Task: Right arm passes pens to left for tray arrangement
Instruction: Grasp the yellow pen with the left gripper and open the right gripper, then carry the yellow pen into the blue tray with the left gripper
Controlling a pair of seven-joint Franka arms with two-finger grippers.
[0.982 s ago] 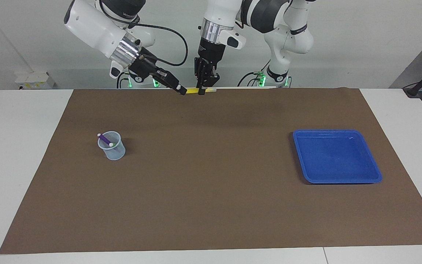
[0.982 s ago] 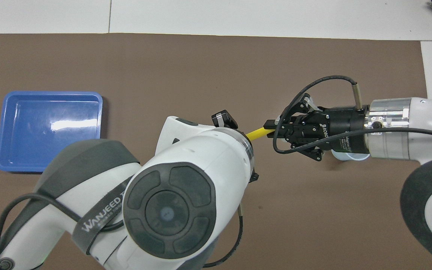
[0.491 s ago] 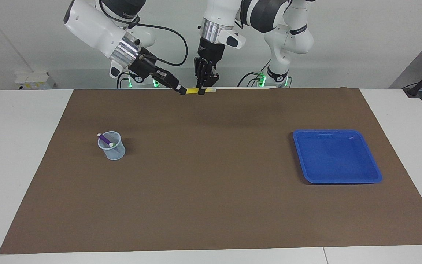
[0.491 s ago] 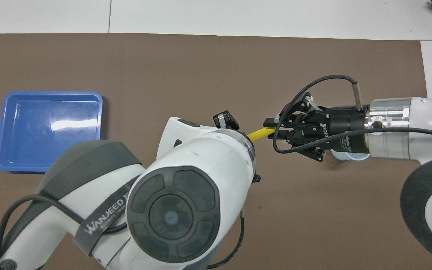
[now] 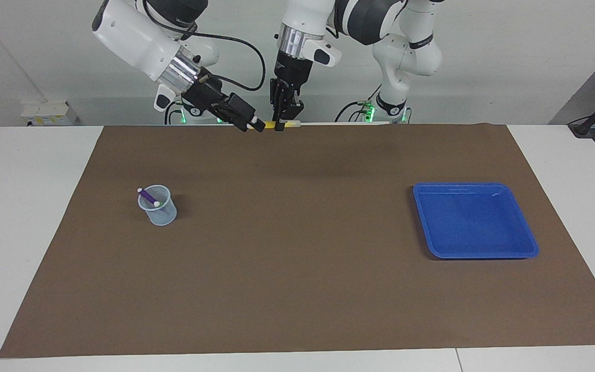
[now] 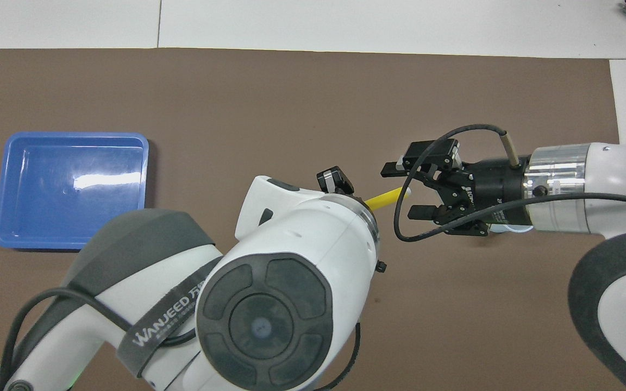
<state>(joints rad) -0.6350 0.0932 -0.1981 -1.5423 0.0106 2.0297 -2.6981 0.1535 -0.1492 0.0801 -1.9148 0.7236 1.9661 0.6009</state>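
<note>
The yellow pen (image 5: 290, 123) (image 6: 383, 198) hangs level over the mat's edge nearest the robots, with my left gripper (image 5: 279, 126) pointing down at a slight slant and shut on its middle. In the overhead view the left arm's own wrist hides that gripper. My right gripper (image 5: 252, 124) (image 6: 406, 190) stands open around the pen's end, its fingers apart on either side and off the pen. A purple pen (image 5: 149, 197) leans in the pale-blue cup (image 5: 160, 209) toward the right arm's end. The blue tray (image 5: 475, 219) (image 6: 68, 190) lies toward the left arm's end with nothing in it.
A brown mat (image 5: 297, 258) covers most of the white table. In the overhead view the right arm hides nearly all of the cup. A black cable (image 5: 248, 57) loops from the right wrist.
My right gripper has opened and let go of the yellow pen, which stays in the shut left gripper. Both hands have shifted slightly sideways.
</note>
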